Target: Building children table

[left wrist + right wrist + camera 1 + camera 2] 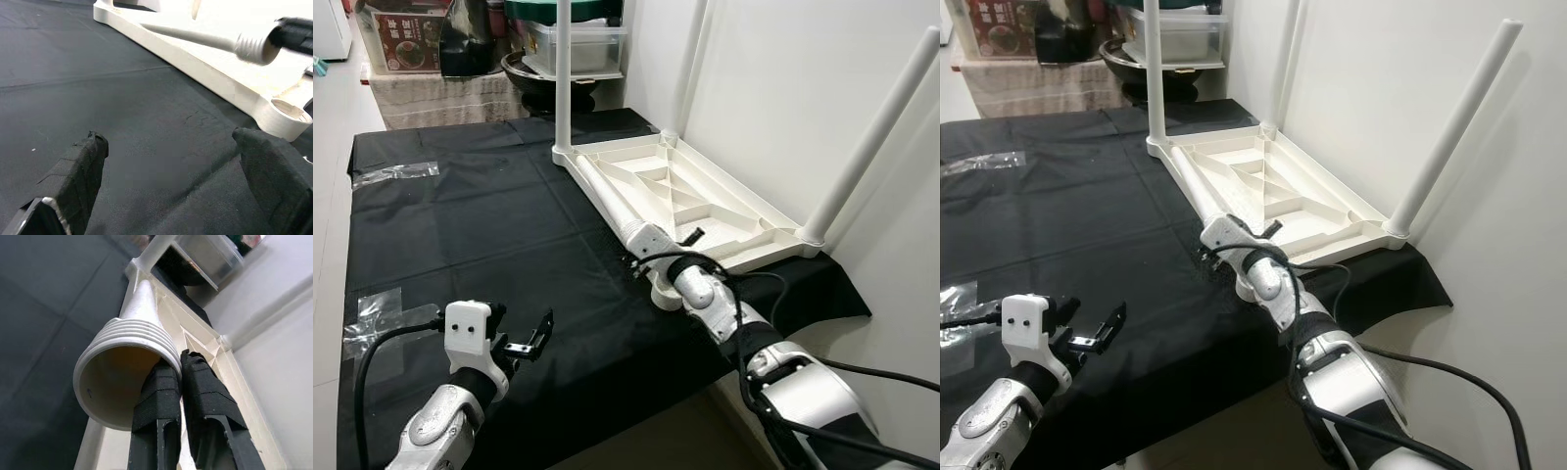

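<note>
Your work surface is draped in a black cloth (489,225) and pushed against a white wall, with storage boxes and a dark bowl at its far end.

From the left eye view, the white plastic children's tabletop (680,196) lies upside down along the wall side of the surface, ribbed underside up. Three white cylindrical legs already stand in its corners: one at the far corner (562,69), one against the wall (697,59) and one at the near wall-side corner (871,137). The fourth white leg (612,204) lies along the tabletop's left long edge. Your right claw (690,238) is at that leg's threaded end, just above the empty corner socket (664,292). Your left claw (524,343) hovers low over the cloth, well apart from the tabletop.

The right eye view shows the same layout.

In the left wrist view, the left claw's fingers (83,161) stand wide apart, holding nothing, looking across the cloth toward the open socket (288,108).

In the right wrist view, the right claw's fingers (156,396) are pressed together on the rim of the leg's hollow threaded end (122,372), one inside and one outside.

That pinch is shallow, so the leg could probably pivot or slip as you raise it. If the thread meets the socket tilted, it may cross-thread or push the tabletop sideways.
</note>
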Robot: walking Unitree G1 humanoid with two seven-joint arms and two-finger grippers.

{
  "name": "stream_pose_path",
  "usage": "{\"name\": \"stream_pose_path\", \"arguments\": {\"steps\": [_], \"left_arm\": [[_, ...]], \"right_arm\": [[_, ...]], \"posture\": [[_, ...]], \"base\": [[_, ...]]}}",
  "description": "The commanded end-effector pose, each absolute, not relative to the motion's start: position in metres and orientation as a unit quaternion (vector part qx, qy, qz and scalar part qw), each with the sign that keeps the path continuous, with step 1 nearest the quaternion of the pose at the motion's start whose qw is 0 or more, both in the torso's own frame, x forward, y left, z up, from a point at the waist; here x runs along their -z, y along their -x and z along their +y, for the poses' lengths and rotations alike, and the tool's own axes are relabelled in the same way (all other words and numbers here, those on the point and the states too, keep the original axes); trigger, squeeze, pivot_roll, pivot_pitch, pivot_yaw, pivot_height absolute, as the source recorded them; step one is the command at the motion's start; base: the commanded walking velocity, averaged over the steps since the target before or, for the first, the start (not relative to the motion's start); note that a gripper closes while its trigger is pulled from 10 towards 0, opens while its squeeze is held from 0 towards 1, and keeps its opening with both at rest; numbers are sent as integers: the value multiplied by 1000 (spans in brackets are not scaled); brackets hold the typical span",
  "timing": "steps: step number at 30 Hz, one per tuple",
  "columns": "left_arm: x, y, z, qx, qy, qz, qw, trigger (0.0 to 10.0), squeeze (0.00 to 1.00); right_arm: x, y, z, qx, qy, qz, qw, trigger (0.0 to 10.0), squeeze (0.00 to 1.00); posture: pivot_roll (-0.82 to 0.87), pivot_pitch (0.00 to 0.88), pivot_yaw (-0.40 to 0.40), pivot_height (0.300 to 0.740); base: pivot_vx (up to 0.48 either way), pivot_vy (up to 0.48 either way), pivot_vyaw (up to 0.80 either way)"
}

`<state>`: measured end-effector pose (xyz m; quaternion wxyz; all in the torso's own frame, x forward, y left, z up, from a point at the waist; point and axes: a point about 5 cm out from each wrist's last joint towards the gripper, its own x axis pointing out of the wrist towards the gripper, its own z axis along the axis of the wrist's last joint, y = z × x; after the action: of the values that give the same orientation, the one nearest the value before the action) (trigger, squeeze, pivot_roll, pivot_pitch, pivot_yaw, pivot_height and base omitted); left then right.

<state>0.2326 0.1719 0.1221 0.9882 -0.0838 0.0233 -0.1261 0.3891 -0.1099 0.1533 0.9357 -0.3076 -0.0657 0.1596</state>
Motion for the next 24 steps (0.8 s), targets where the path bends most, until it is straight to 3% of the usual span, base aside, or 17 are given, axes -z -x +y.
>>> {"name": "stream_pose_path", "arguments": {"steps": [1, 8, 16, 19, 20, 24], "left_arm": [[-123, -233, 171, 128, 79, 23, 988, 10000, 0], [-124, -234, 170, 130, 89, 21, 987, 10000, 0], [-141, -237, 175, 124, 227, -18, 966, 10000, 0], [-162, -239, 181, 130, 370, -81, 916, 10000, 0], [-162, -239, 181, 130, 370, -81, 916, 10000, 0], [-182, -233, 183, 183, 472, -136, 852, 10000, 0]], "right_arm": [[-167, -390, -118, -164, 257, -98, 947, 0, 0], [-188, -388, -135, -199, 141, -142, 959, 0, 0], [-206, -381, -154, -237, -4, -173, 956, 0, 0], [-191, -371, -151, -318, -139, -129, 929, 0, 0], [-191, -371, -151, -318, -139, -129, 929, 0, 0], [-165, -355, -139, -392, -201, -72, 895, 0, 0]], "posture": [[106, 0, -116, 740], [95, 0, -108, 740], [86, 0, -102, 740], [86, 0, -100, 740], [86, 0, -100, 740], [87, 0, -103, 740]], "base": [[0, 0, 0], [0, 0, 0], [0, 0, 0], [0, 0, 0], [0, 0, 0], [0, 0, 0]]}}
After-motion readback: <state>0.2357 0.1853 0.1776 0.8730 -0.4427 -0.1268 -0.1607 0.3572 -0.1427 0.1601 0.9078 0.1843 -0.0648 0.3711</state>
